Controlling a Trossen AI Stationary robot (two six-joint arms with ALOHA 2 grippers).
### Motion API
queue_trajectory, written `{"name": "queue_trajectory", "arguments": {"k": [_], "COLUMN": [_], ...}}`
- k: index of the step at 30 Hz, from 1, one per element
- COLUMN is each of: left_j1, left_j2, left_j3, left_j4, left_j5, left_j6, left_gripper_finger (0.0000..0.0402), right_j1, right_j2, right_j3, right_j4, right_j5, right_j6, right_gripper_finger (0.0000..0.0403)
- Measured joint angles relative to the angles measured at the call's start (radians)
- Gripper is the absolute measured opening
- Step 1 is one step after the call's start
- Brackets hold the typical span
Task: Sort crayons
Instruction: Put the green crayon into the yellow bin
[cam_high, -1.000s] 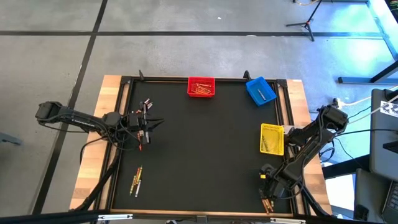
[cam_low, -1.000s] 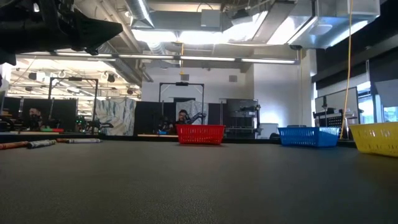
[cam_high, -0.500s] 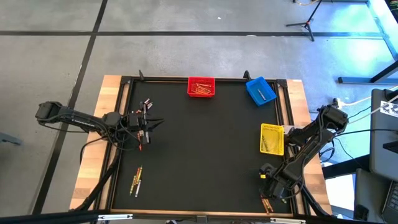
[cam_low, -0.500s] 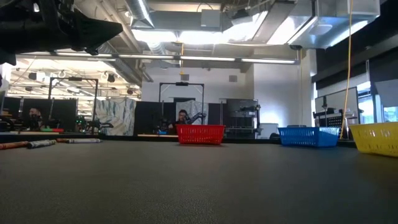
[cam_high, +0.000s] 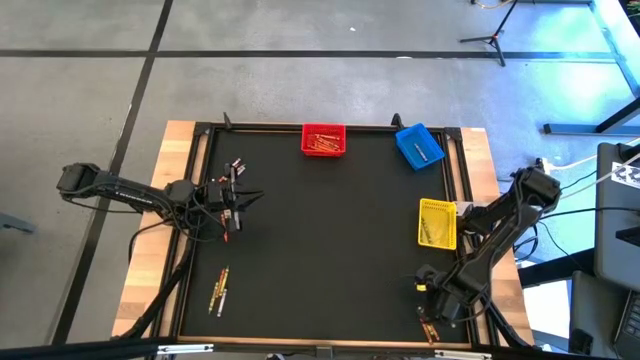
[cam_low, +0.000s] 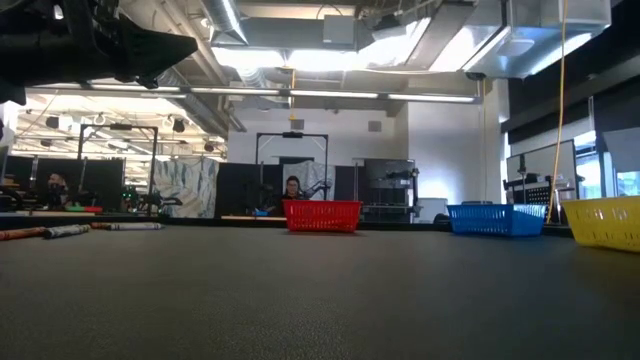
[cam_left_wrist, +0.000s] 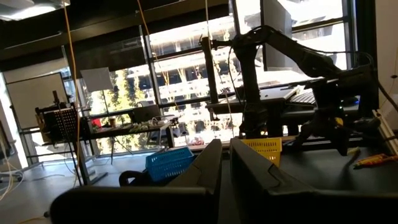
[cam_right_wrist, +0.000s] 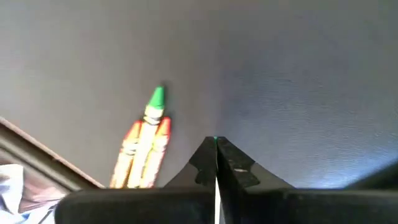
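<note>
Crayons lie in loose groups on the black mat: a few at the far left (cam_high: 235, 168), a few at the near left (cam_high: 220, 290), and a small bunch at the near right corner (cam_high: 431, 330). In the right wrist view this bunch (cam_right_wrist: 144, 146) is red and orange, with one green tip. My right gripper (cam_high: 430, 316) points down beside it, shut (cam_right_wrist: 216, 144); a tiny green speck sits at its tips, and I cannot tell what it is. My left gripper (cam_high: 247, 198) hovers level at the left, shut (cam_left_wrist: 225, 155), with nothing seen between its fingers.
A red bin (cam_high: 323, 139) with crayons stands at the far edge, a blue bin (cam_high: 419, 146) at the far right corner, and a yellow bin (cam_high: 437, 223) at the right edge. A raised dark frame (cam_high: 467, 200) rims the mat. A person sits in the room behind (cam_low: 291, 187).
My right gripper has turned a little about its own axis above the crayons at the near right corner. The crayons and bins lie as before.
</note>
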Motion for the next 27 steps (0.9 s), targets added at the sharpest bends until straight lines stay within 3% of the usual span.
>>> {"name": "queue_trajectory", "arguments": {"k": [9, 16, 20, 27], "left_j1": [0.000, 0.000, 0.000, 0.000], "left_j2": [0.000, 0.000, 0.000, 0.000], "left_j3": [0.000, 0.000, 0.000, 0.000], "left_j4": [0.000, 0.000, 0.000, -0.002], "left_j5": [0.000, 0.000, 0.000, 0.000], "left_j6": [0.000, 0.001, 0.001, 0.000], "left_gripper_finger": [0.0025, 0.0025, 0.0025, 0.0025], "right_j1": [0.000, 0.000, 0.000, 0.001], "right_j2": [-0.005, -0.005, -0.005, 0.024], "right_j3": [0.019, 0.019, 0.019, 0.020], "right_j4": [-0.036, -0.086, -0.013, 0.125], "right_j5": [0.060, 0.013, -0.076, -0.068], "right_j6": [0.048, 0.073, 0.074, 0.103], "right_gripper_finger": [0.0013, 0.0093, 0.0128, 0.0135]}}
